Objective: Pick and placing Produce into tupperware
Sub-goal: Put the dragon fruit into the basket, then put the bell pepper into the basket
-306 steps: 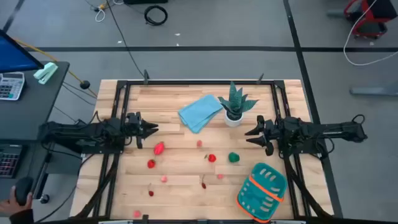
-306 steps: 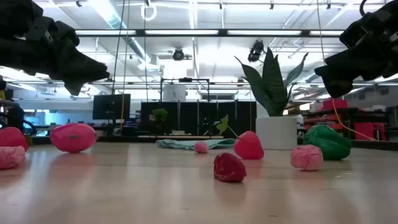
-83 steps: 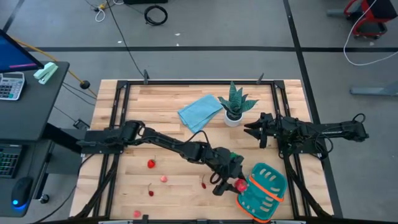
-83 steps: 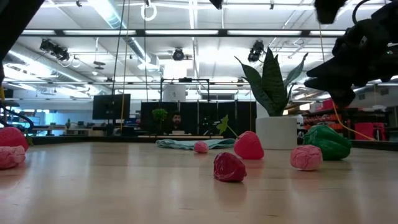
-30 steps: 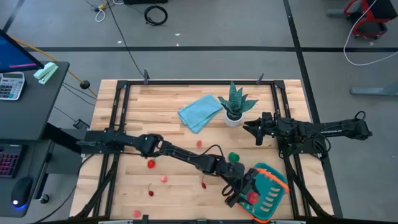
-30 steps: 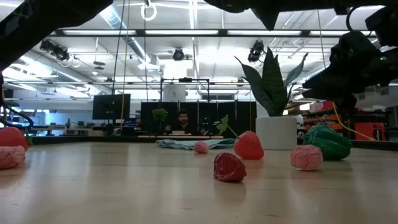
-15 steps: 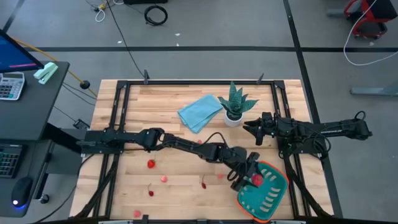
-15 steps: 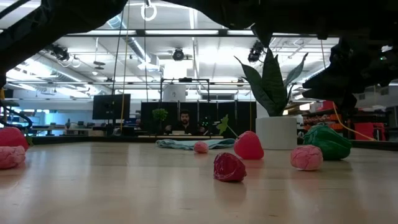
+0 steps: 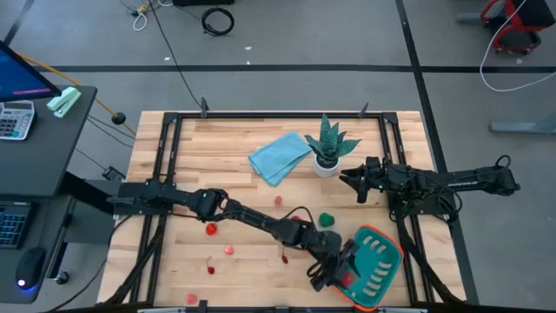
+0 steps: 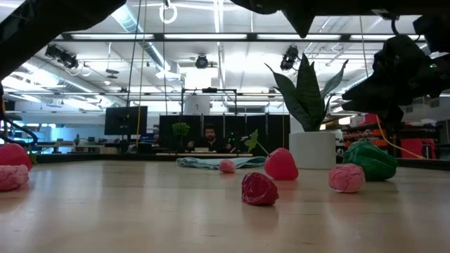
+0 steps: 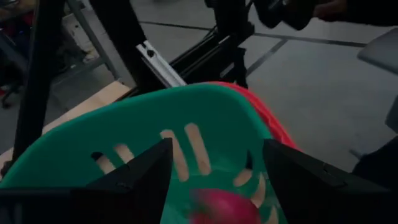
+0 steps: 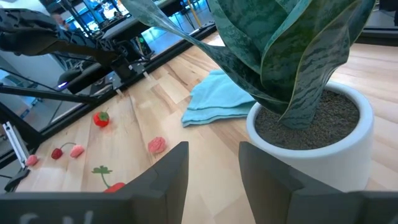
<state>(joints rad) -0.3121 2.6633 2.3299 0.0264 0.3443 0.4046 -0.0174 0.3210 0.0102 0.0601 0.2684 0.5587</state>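
The left arm is reaching across the table [image 9: 174, 261] from its left side, and the left gripper [image 9: 334, 268] is hanging over the near-left end of the teal tupperware [image 9: 375, 261], which is sitting near the table's front right corner. In the left wrist view the two dark fingers [image 11: 134, 177] are standing wide apart, gripping nothing, with the slotted teal wall of the tupperware [image 11: 186, 124] showing between them and a blurred red piece of produce [image 11: 224, 208] lying inside the container just below the spread fingers. From above, that red piece [image 9: 347, 280] is showing inside the tupperware beside the gripper. The rest of the produce is lying scattered on the wood: a round green piece [image 9: 327, 219] just behind the left arm's forearm, a pink bit [image 9: 278, 201] near the light blue cloth [image 9: 280, 156], a red strawberry-like piece [image 9: 210, 229] further left, and smaller pink and red bits [image 9: 229, 250] toward the front edge. In the low view a dark red piece [image 10: 259, 188] is sitting nearest the camera, with the green piece [image 10: 371, 160] off to the side. The right gripper [image 9: 346, 183] is waiting above the table beside the potted plant [image 9: 328, 143], its fingers [image 12: 165, 171] parted and holding nothing, pointed at the plant's white pot [image 12: 311, 137].
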